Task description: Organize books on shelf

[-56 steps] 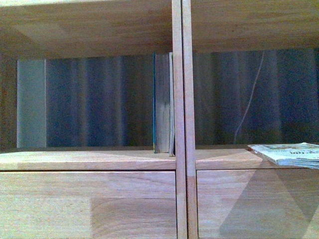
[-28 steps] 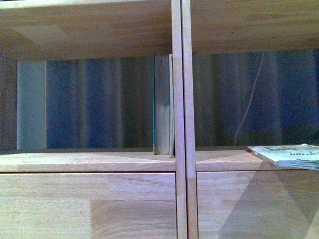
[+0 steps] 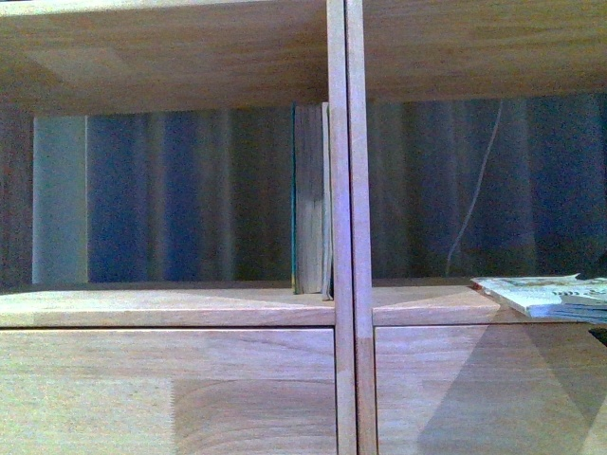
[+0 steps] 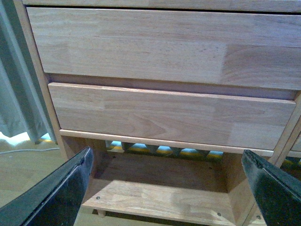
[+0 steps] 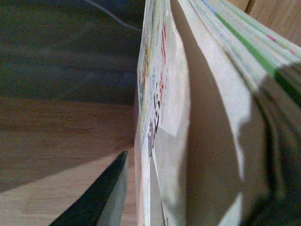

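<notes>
The thick teal-edged book stands upright in the left compartment of the light-wood shelf, against the twin centre posts. The thin paperback lies flat on the right compartment's board, at the frame's right edge. In the right wrist view the paperback fills the picture. My right gripper is open around it, with one dark finger beside its printed cover. My left gripper is open and empty, low in front of the drawer fronts.
A white cable hangs behind the right compartment, in front of a dark curtain. Below the drawers is an open bottom board. A pale curtain and the floor lie beside the shelf's side.
The paperback has shifted very slightly at the right edge, and a small dark shape now shows under its end. The upright book has not moved.
</notes>
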Controlling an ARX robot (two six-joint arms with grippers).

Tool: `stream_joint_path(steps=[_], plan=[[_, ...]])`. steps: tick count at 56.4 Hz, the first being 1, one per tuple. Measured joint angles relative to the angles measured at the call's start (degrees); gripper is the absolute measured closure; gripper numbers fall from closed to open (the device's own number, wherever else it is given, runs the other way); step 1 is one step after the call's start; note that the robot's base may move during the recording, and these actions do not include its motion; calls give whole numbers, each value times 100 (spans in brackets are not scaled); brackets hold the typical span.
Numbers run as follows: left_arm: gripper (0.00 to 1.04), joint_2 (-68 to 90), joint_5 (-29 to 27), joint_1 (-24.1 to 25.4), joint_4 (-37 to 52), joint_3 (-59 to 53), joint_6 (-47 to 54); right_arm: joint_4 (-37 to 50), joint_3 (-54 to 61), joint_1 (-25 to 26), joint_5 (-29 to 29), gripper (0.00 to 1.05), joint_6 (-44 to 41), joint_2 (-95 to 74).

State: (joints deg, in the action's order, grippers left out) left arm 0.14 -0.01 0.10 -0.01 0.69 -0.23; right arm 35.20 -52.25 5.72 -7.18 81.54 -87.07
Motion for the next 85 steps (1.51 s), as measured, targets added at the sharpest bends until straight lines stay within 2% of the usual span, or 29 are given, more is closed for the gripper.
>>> stream_joint_path(steps=[12, 14, 21, 31, 33, 34, 36, 37, 38, 40, 44, 47, 52, 59, 69, 78, 85], plan=[[7, 0, 0, 0, 0, 0, 0, 195, -55, 33, 55, 92, 44, -103], [7, 0, 0, 0, 0, 0, 0, 240, -55, 44, 48, 96, 42, -101], [7, 0, 0, 0, 0, 0, 0, 404, 39, 79, -44, 97, 37, -50], [7, 9, 57, 9, -4, 2, 4, 765, 492, 125, -481, 97, -232, 435], [7, 166, 756, 199, -175, 72, 74, 833, 575, 144, -610, 97, -304, 579], [7, 356, 1351, 424, -302, 157, 125, 870, 619, 164, -669, 97, -348, 680], [7, 627, 1947, 684, -302, 238, 168, 903, 658, 186, -772, 97, -398, 785], [7, 942, 2535, 953, -236, 315, 199, 929, 693, 205, -828, 97, -452, 898], [7, 1110, 2798, 1084, -181, 348, 199, 942, 713, 210, -874, 97, -487, 960], [7, 1733, 3685, 1576, 155, 466, 188, 970, 767, 249, -1069, 97, -599, 1191], [7, 2577, 4640, 2135, 767, 691, 129, 981, 844, 365, -1274, 97, -719, 1515], [7, 3075, 4951, 2352, 1185, 861, 52, 984, 890, 455, -1357, 97, -809, 1709], [7, 4015, 4986, 2573, 2065, 1235, -234, 1008, 1001, 643, -1641, 97, -964, 2118], [7, 4865, 4885, 2546, 2758, 1768, -614, 1025, 1128, 708, -2002, 97, -1209, 2549], [7, 6052, 4575, 2151, 2761, 2957, -1403, 1272, 1314, 455, -2430, 97, -1707, 3093], [7, 6804, 4059, 1624, 2210, 4188, -2162, 1364, 1462, -216, -2568, 97, -2522, 3399], [7, 7040, 4262, 1209, 2041, 4850, -2761, 1311, 1469, -669, -2481, 97, -3051, 3344]])
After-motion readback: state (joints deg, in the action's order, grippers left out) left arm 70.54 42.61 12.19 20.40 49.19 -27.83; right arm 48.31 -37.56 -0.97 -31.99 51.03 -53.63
